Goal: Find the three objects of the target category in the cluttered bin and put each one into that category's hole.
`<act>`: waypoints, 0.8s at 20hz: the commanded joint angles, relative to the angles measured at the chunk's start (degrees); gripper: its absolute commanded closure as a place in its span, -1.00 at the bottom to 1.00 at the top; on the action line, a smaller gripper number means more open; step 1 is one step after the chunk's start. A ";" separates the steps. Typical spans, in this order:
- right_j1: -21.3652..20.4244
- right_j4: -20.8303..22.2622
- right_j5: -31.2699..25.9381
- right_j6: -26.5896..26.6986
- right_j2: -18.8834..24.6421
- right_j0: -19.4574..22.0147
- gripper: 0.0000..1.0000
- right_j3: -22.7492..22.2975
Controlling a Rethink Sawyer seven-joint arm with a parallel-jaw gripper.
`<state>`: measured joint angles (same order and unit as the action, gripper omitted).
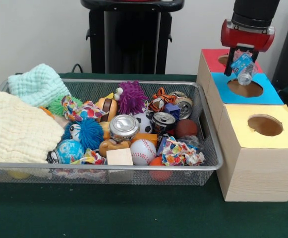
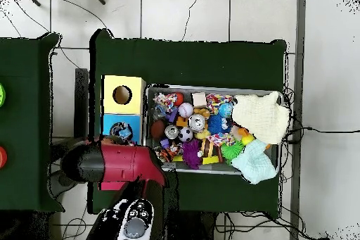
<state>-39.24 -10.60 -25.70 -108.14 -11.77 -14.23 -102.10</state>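
The gripper [image 1: 242,64] hangs over the blue box's hole [image 1: 245,89] by the surface's edge, fingers clamped on a bottle [image 1: 243,68]. Best to centre the tilted bottle over the hole, then release low so it clears the rim.

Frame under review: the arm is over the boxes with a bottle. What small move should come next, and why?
Probably a short descent, then release. The gripper holds the clear bottle with the blue-and-white label just above the round hole of the blue-topped box. The bottle hangs tilted, seemingly slightly toward the hole's far edge near the red-topped box, so lowering first should keep it from glancing off the rim.
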 commanded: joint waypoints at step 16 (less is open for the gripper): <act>1.97 1.56 4.52 -8.42 1.73 0.28 1.00 -1.32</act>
<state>-38.57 -10.60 -24.18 -108.14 -11.78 -14.62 -102.09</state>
